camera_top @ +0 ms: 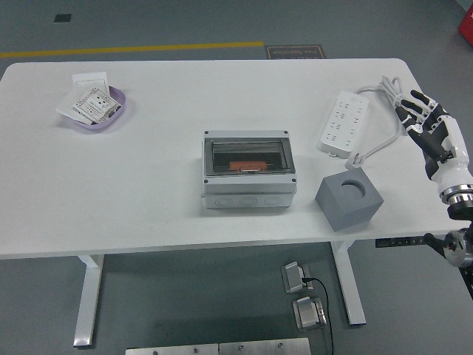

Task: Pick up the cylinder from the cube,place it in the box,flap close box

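The grey box [249, 172] stands at the table's middle with its clear flap lid down; an orange part shows through the lid. The grey cube [349, 199] sits to its right near the front edge, with an empty round hole in its top face. No loose cylinder shows on the cube. My right hand [423, 118] is open, fingers spread, holding nothing, at the table's right edge beyond the cube. My left arm is out of view.
A white power strip [344, 122] with its cable lies at the back right, just left of my right hand. A purple tray [94, 109] with paper packets sits at the back left.
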You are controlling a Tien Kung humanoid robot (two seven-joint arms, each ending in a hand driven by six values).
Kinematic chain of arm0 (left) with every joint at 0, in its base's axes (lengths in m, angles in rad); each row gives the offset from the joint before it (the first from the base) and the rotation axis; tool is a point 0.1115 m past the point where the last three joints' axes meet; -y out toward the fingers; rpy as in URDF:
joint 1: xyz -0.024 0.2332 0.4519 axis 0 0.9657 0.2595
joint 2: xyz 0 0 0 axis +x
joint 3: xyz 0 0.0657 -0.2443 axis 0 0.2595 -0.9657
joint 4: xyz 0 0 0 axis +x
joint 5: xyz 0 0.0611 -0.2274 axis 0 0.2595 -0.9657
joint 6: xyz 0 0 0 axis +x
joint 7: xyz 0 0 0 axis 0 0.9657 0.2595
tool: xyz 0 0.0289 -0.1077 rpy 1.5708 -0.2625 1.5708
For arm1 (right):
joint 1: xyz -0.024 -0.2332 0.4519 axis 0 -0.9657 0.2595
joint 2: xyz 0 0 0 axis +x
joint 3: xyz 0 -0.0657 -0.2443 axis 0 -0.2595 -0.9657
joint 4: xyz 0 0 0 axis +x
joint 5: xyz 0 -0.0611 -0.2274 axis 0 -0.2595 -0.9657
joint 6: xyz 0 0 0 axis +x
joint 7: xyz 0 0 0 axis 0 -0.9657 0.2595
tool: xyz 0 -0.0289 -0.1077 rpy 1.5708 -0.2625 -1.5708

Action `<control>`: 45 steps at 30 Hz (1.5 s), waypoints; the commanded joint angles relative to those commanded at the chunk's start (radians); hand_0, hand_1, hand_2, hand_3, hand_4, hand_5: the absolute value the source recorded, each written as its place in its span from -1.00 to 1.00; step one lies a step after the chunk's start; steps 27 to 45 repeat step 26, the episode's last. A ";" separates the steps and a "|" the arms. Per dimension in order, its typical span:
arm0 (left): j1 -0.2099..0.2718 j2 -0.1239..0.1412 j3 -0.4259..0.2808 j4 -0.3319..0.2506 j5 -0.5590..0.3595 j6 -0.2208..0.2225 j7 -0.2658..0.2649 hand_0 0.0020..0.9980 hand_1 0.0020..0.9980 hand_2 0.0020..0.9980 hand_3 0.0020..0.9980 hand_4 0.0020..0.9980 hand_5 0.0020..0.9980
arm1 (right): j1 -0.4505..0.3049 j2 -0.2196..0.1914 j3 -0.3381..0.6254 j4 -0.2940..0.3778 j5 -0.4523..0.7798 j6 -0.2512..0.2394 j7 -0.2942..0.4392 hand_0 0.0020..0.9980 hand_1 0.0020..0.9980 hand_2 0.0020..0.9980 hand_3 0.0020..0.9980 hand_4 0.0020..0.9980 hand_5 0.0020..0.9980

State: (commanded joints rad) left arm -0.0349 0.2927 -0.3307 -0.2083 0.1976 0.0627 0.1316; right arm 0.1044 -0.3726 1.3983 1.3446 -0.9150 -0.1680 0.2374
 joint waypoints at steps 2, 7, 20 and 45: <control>0.000 0.000 -0.002 0.000 0.001 0.000 0.000 0.25 0.29 0.21 0.24 0.29 -0.64 | -0.002 0.000 0.004 -0.002 0.007 -0.002 0.003 0.63 0.45 0.43 0.54 0.85 -0.15; -0.001 0.002 -0.016 0.000 0.010 0.000 0.000 0.25 0.29 0.21 0.23 0.29 -0.65 | -0.008 0.000 0.016 -0.006 0.024 -0.011 0.009 0.63 0.44 0.40 0.49 0.84 0.00; -0.012 0.006 -0.047 -0.002 0.030 0.000 -0.001 0.25 0.29 0.21 0.23 0.29 -0.64 | -0.015 -0.003 0.040 -0.004 0.019 -0.022 0.006 0.64 0.43 0.38 0.41 0.83 0.03; -0.013 0.007 -0.060 -0.003 0.042 0.000 -0.001 0.25 0.29 0.21 0.24 0.29 -0.64 | -0.017 -0.004 0.044 -0.004 0.017 -0.024 0.005 0.66 0.44 0.40 0.41 0.83 0.01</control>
